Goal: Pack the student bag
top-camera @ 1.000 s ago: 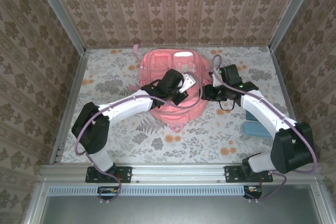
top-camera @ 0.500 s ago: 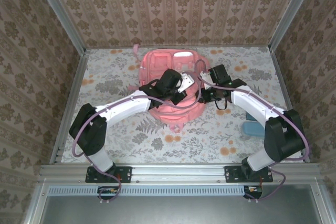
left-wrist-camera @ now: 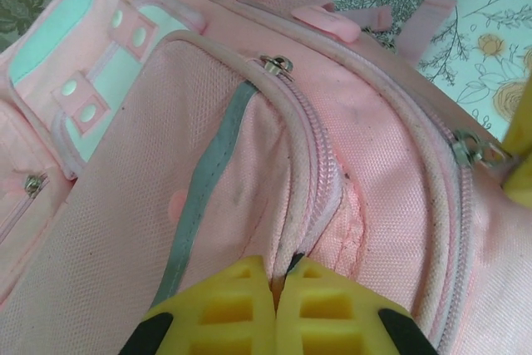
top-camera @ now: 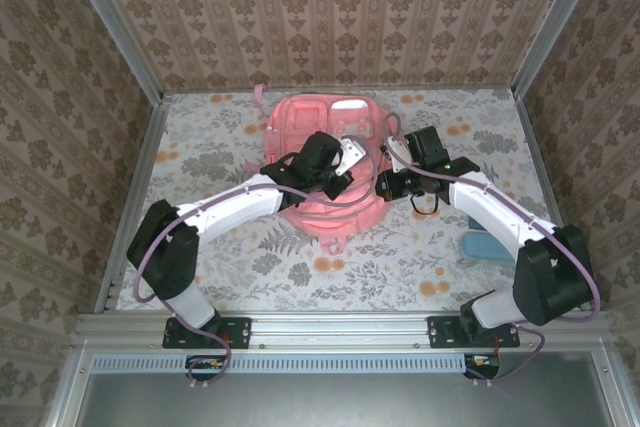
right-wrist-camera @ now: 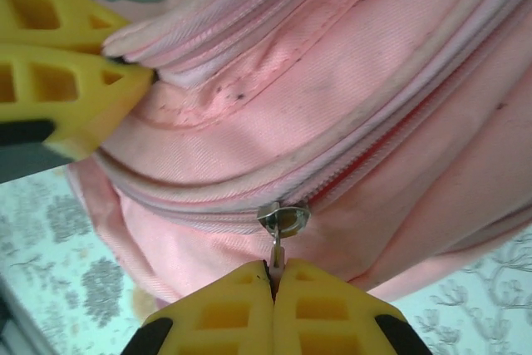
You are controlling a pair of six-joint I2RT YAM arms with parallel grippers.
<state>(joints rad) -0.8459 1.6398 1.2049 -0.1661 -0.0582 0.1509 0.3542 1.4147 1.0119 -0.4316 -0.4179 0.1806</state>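
Zipper opening looks like the step in hand. Your bag [top-camera: 300,117] lies on the desk [top-camera: 220,147], toward the far middle, between both arms. Your left tool [left-wrist-camera: 276,276] is pressed together on the piped edge of a front pocket, pinching the seam right beside its zip. Your right tool [right-wrist-camera: 273,282] is clamped on the zipper pull [right-wrist-camera: 281,224] of one of the long zips. Draw that pull along the curve of the teeth, never straight away from them. Hold the left pinch firm so the cloth ahead of the slider is taut. Go slowly, because the tab is thin and could slip out.
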